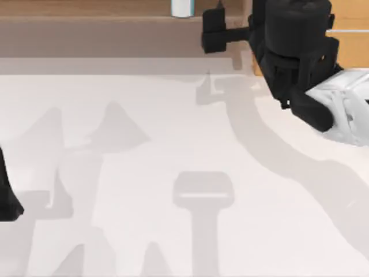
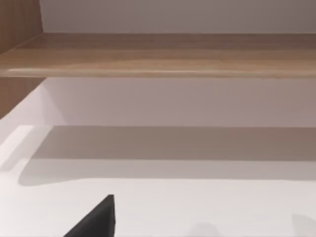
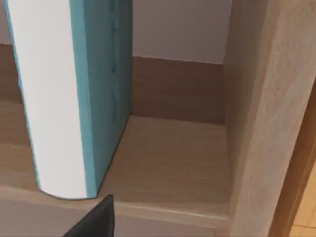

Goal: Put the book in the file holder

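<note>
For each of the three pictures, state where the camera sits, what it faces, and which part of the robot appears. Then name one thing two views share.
Top view: above the white table, looking down; the right tool reaches toward the wooden shelf, the left arm sits parked at the left edge.
Left wrist view: on the left arm, facing across the table to the shelf; a dark fingertip shows.
Right wrist view: on the right arm, facing the upright book; a fingertip shows.
Shared: top and right wrist views both show the book.

A white table (image 1: pixel 173 173) carries soft grey shadows. Along its far edge runs a wooden shelf (image 2: pixel 163 54), with a pale wall (image 2: pixel 173 15) behind it.
</note>
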